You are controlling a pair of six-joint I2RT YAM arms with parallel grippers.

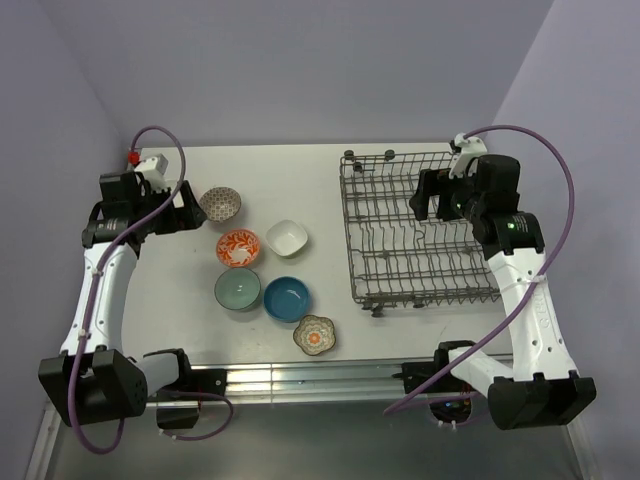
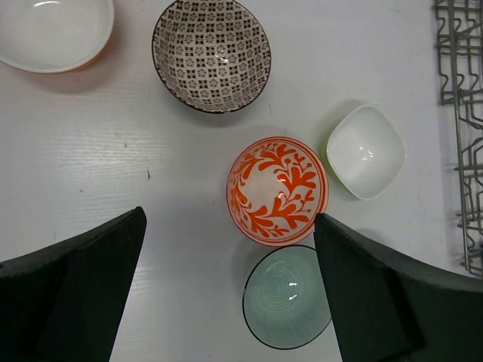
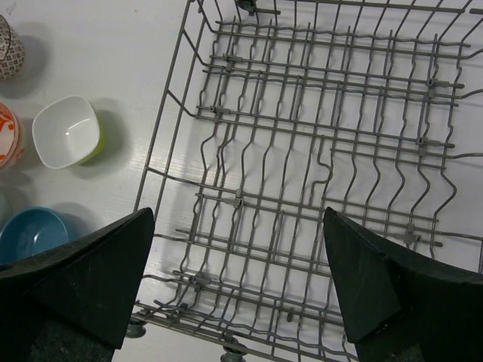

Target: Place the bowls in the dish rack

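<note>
Seven bowls sit on the white table left of the dish rack [image 1: 415, 232]: grey patterned [image 1: 219, 203], orange-white [image 1: 238, 247], white squarish [image 1: 286, 238], pale teal [image 1: 237, 289], deep blue [image 1: 287, 298], floral and round white. My left gripper [image 1: 188, 212] is open and empty, high beside the grey bowl. In the left wrist view the gripper [image 2: 229, 215] hangs over the orange-white bowl [image 2: 278, 190] and the teal bowl [image 2: 288, 296]. My right gripper [image 1: 428, 200] is open and empty above the rack, which holds no bowls [image 3: 317, 151]. The right wrist view shows the gripper [image 3: 238, 211] over the rack.
The left wrist view shows the round white bowl with an orange underside [image 2: 53, 30] left of the grey bowl [image 2: 211, 53]; the left arm hides it from the top camera. The rack's edge [image 2: 460, 113] lies right of the white squarish bowl [image 2: 366, 151]. Purple walls close the back and sides.
</note>
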